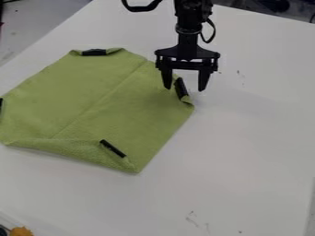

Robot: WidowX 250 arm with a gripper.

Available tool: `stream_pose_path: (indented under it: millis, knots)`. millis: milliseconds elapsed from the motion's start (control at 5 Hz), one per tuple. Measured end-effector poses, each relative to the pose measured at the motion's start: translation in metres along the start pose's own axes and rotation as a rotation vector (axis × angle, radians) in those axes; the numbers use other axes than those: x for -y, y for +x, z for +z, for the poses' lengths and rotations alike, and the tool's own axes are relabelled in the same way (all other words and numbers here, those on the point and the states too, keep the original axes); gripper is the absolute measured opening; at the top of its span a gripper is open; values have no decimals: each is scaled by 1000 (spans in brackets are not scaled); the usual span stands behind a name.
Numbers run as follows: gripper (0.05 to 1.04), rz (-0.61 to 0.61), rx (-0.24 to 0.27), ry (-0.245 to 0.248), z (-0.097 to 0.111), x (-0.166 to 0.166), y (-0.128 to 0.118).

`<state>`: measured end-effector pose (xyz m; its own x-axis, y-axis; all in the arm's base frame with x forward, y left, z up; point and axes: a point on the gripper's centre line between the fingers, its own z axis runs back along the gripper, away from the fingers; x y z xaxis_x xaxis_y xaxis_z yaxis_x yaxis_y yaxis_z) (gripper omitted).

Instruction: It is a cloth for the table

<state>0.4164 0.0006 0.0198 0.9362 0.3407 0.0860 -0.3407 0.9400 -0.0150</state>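
The gripper (pixel 185 88) hangs at the upper middle, fingers spread apart, above the right corner of the green cloth (pixel 92 99). A black clip (pixel 181 87) at that folded corner shows between the two fingers; whether they touch it I cannot tell. The cloth lies mostly flat on the white table (pixel 246 152), a crease running across it. More black clips sit on its top corner (pixel 94 52) and near the front edge (pixel 113 148), where a flap is folded over. Another black piece (pixel 1 105) shows at the left edge.
An orange object (pixel 21 231) is at the bottom left corner, beside something dark. The table's far edge runs along the top right, with dark items behind it. Small dark marks dot the tabletop.
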Motion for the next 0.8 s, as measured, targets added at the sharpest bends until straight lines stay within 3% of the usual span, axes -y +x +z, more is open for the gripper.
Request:
stream_pose_path:
  millis: [200, 600, 800]
  knots:
    - [953, -16, 13, -19, -5, 3, 6]
    - [375, -11, 26, -26, -5, 3, 11]
    - [167, 0, 24, -20, -10, 1, 7]
